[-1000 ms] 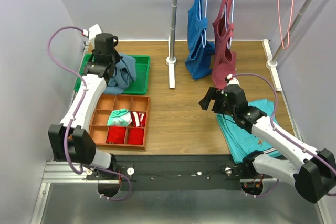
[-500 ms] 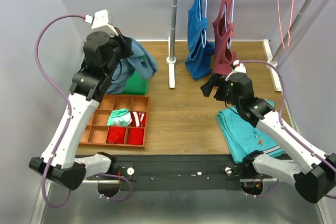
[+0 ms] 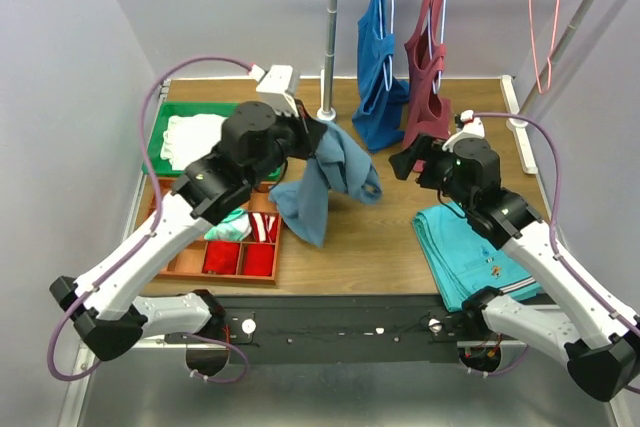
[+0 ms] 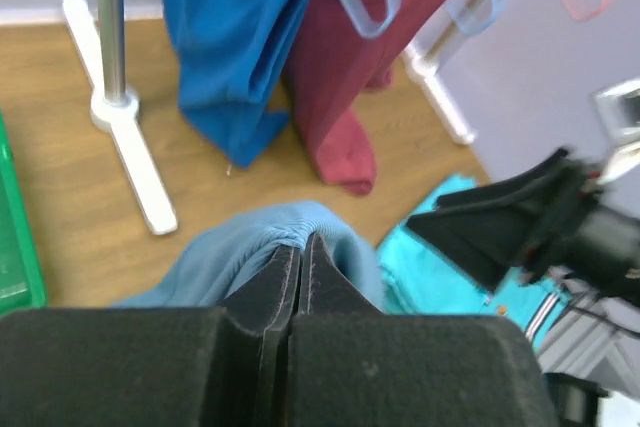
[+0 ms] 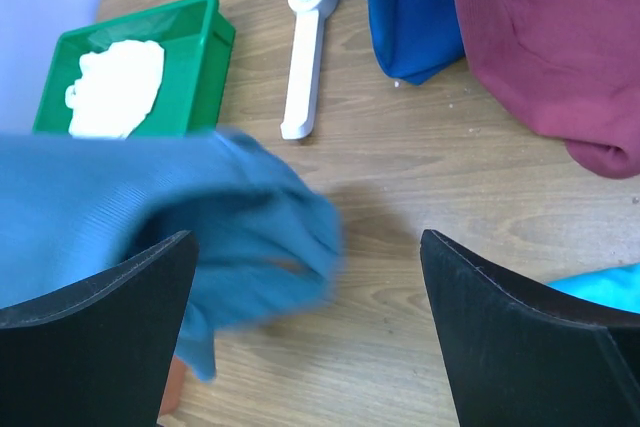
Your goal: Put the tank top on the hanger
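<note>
The slate-blue tank top (image 3: 325,182) hangs from my left gripper (image 3: 308,135), which is shut on it above the middle of the table. In the left wrist view the cloth (image 4: 225,252) bunches round the closed fingertips (image 4: 318,267). In the right wrist view the tank top (image 5: 190,217) swings in blurred at the left. My right gripper (image 3: 405,162) is open and empty, to the right of the cloth, facing it. The pink hanger (image 3: 548,17) hangs on the slanted rail at the far right, empty.
A royal-blue top (image 3: 378,67) and a maroon top (image 3: 425,77) hang on pale hangers at the back. A white rack foot (image 3: 327,137) stands mid-table. A green tray (image 3: 165,127) holds white cloth. An orange divided box (image 3: 190,252) sits front left, a folded teal cloth (image 3: 465,247) front right.
My left arm lifted the tank top out of the green tray and swung it right to mid-table. My right gripper moved up and back a little, toward the cloth.
</note>
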`<state>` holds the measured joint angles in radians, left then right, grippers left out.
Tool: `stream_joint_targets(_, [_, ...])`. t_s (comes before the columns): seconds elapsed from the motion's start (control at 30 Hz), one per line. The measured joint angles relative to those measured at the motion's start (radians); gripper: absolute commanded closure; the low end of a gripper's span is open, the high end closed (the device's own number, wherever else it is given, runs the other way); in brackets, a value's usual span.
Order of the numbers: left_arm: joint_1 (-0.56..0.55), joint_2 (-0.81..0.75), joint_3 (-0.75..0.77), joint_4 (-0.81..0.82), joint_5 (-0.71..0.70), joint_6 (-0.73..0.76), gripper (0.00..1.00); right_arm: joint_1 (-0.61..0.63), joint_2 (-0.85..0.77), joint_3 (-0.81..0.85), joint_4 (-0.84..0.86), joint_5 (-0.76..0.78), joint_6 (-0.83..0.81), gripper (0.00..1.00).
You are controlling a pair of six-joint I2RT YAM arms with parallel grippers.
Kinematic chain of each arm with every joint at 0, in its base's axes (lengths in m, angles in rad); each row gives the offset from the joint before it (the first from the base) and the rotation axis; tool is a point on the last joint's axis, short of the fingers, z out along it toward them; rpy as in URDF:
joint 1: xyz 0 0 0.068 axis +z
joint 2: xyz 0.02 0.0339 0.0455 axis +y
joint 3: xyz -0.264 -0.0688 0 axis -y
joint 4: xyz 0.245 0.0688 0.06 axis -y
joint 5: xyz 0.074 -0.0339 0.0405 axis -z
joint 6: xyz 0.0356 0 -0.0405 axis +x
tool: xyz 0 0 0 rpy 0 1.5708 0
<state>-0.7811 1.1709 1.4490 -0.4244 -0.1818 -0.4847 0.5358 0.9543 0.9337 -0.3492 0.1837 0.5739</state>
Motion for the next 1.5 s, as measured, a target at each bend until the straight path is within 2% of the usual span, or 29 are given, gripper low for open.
stream_joint_targets(0.03, [-0.007, 0.004, -0.038, 0.012, 0.0, -0.011, 0.81, 0.0, -0.004, -0.005, 0.0, 0.0, 0.002, 0.0])
stream_joint_targets(0.1, [-0.006, 0.008, -0.122, 0.043, 0.0, -0.029, 0.76, 0.0, -0.017, -0.035, 0.003, -0.002, 0.014, 0.0])
stream_joint_targets(0.13, [-0.006, 0.022, -0.183, 0.055, 0.002, -0.044, 0.62, 0.0, -0.023, -0.053, 0.004, -0.007, 0.02, 0.02])
stream_joint_targets(0.17, [-0.002, 0.029, -0.214, 0.069, 0.002, -0.051, 0.53, 0.0, -0.027, -0.086, 0.013, -0.018, 0.03, 0.03])
stream_joint_targets(0.23, [0.009, 0.071, -0.293, 0.085, 0.019, -0.068, 0.4, 0.0, -0.027, -0.146, 0.019, -0.047, 0.047, 0.07])
stream_joint_targets(0.27, [0.016, 0.104, -0.329, 0.092, 0.031, -0.075, 0.39, 0.0, -0.024, -0.168, 0.019, -0.06, 0.054, 0.09])
stream_joint_targets(0.4, [0.045, 0.182, -0.41, 0.094, 0.069, -0.091, 0.42, 0.0, 0.021, -0.282, 0.058, -0.159, 0.08, 0.14])
stream_joint_targets(0.53, [0.055, 0.174, -0.431, 0.101, 0.092, -0.092, 0.55, 0.014, 0.094, -0.314, 0.08, -0.219, 0.084, 0.2])
stream_joint_targets(0.63, [0.052, 0.164, -0.439, 0.117, 0.121, -0.091, 0.6, 0.055, 0.155, -0.318, 0.117, -0.241, 0.083, 0.23])
stream_joint_targets(0.9, [0.039, 0.165, -0.561, 0.14, 0.157, -0.111, 0.62, 0.264, 0.318, -0.317, 0.171, -0.232, 0.092, 0.25])
stream_joint_targets(1.0, [0.039, 0.168, -0.58, 0.139, 0.172, -0.124, 0.61, 0.303, 0.372, -0.316, 0.171, -0.208, 0.099, 0.3])
stream_joint_targets(1.07, [0.039, 0.168, -0.58, 0.147, 0.178, -0.13, 0.62, 0.304, 0.405, -0.312, 0.171, -0.188, 0.102, 0.4])
stream_joint_targets(1.1, [0.039, 0.168, -0.579, 0.151, 0.18, -0.131, 0.62, 0.304, 0.424, -0.307, 0.169, -0.177, 0.101, 0.41])
stream_joint_targets(1.2, [0.039, 0.168, -0.579, 0.153, 0.187, -0.131, 0.61, 0.304, 0.46, -0.273, 0.169, -0.159, 0.093, 0.75])
stream_joint_targets(1.23, [0.039, 0.168, -0.578, 0.153, 0.19, -0.13, 0.61, 0.304, 0.469, -0.261, 0.166, -0.151, 0.089, 0.91])
stream_joint_targets(1.3, [0.039, 0.168, -0.576, 0.153, 0.191, -0.13, 0.61, 0.306, 0.491, -0.222, 0.158, -0.133, 0.077, 0.99])
stream_joint_targets(1.5, [0.039, 0.161, -0.574, 0.153, 0.202, -0.126, 0.61, 0.292, 0.5, -0.014, 0.026, 0.017, 0.023, 0.99])
